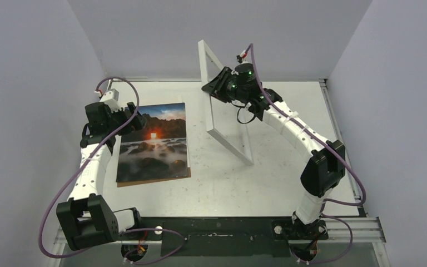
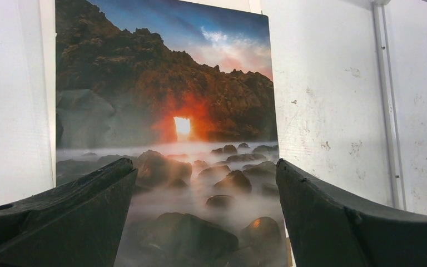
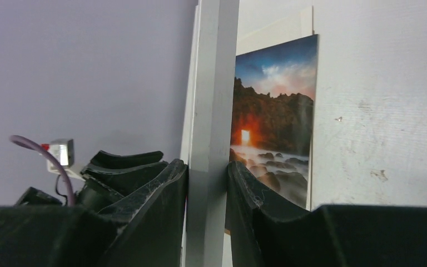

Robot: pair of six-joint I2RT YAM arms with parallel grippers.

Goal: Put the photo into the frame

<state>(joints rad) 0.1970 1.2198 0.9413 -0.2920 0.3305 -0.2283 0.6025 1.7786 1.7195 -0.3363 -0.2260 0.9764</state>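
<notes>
While the right gripper (image 3: 207, 183) clamps the tilted frame (image 3: 214, 83) near the far edge of the tabletop (image 1: 228, 189), the left gripper (image 2: 205, 167) hangs wide open over the photo (image 2: 172, 111) near the left edge.

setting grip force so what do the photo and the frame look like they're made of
The photo: thin printed paper or card, smooth, probably satin; it lies flat with a crisp edge and little glare. The frame: rigid white bars, matte, painted wood or plastic; flat faces and square corners show, no grain.
</notes>
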